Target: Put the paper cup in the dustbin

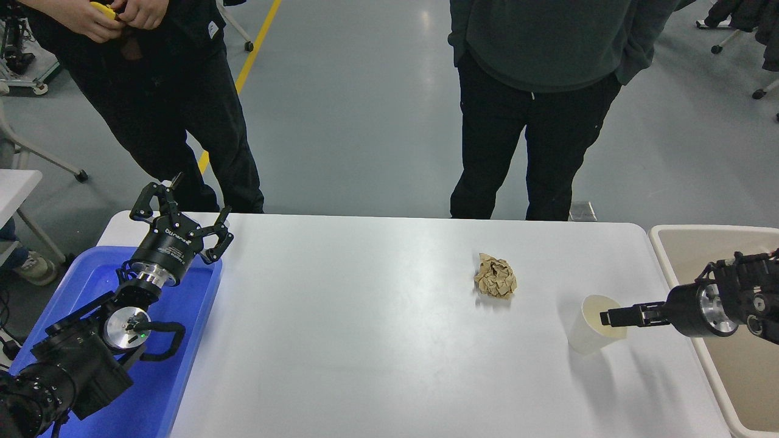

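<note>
The paper cup (589,331) stands upright at about four o'clock on the white worktop (377,340), mouth up, cream inside showing. It looks feather-light and thin-walled, so a hard squeeze would likely crush it and a nudge could tip it; my call is a gentle pinch on the rim or upper wall. The right end effector (608,317) reaches in from three o'clock, its tip over the cup's mouth at the near-right rim; seen edge-on, I cannot tell how far it is spread or whether it has hold yet. At ten o'clock from the cup lies a crumpled brown paper ball (495,276). The dustbin (669,255) waits just off the worktop's three o'clock edge. Way over at nine o'clock, the left end effector (182,213) is parked above a blue tray (176,377), fingers spread, holding nothing.
</note>
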You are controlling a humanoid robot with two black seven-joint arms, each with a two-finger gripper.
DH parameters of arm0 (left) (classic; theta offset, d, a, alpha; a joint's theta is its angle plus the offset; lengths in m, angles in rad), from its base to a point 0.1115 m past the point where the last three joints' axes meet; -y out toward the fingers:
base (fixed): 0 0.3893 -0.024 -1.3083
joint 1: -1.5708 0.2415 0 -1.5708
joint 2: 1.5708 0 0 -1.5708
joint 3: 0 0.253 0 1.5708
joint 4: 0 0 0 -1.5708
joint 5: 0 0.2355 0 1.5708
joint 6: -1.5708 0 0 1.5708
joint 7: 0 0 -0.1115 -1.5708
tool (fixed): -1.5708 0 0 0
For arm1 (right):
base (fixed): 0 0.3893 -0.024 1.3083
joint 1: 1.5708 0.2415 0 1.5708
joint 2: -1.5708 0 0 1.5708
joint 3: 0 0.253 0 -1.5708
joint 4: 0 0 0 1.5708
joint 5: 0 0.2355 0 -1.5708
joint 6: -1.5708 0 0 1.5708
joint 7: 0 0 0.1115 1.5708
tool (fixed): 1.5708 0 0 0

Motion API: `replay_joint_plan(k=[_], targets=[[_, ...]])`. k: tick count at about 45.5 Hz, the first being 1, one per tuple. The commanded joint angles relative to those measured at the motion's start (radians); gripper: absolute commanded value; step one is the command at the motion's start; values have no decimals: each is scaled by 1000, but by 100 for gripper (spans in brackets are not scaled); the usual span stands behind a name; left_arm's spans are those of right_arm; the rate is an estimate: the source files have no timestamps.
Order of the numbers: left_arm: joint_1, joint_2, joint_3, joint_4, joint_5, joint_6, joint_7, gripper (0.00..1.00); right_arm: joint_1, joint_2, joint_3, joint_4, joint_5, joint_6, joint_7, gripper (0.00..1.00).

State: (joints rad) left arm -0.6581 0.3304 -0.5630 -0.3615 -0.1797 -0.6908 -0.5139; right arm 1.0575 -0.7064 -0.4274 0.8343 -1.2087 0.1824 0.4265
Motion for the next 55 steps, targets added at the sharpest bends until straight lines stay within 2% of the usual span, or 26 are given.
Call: replay_joint_plan(k=[1,6,15,17,22,28,55], targets=[[0,-1,0,-1,-1,0,0,100,-39,67,-1,-90,9,-26,0,98],[0,1,0,-1,0,0,0,100,-40,84,-1,-113,20,-29,0,96],[0,-1,0,-1,0,-1,0,100,-42,88,-4,-138,20,-30,0,78],[0,1,0,-1,-1,-1,0,100,-42,88,-4,-138,20,-30,0,67],[0,1,0,-1,-1,-1,0,100,-44,88,-28,-136,18,-26,0,27],[0,-1,0,-1,0,-1,0,100,-42,88,-54,-138,20,-26,0,2],[0,-1,0,-1,0,-1,0,100,-40,87,-37,-135,23,-29,1,0]])
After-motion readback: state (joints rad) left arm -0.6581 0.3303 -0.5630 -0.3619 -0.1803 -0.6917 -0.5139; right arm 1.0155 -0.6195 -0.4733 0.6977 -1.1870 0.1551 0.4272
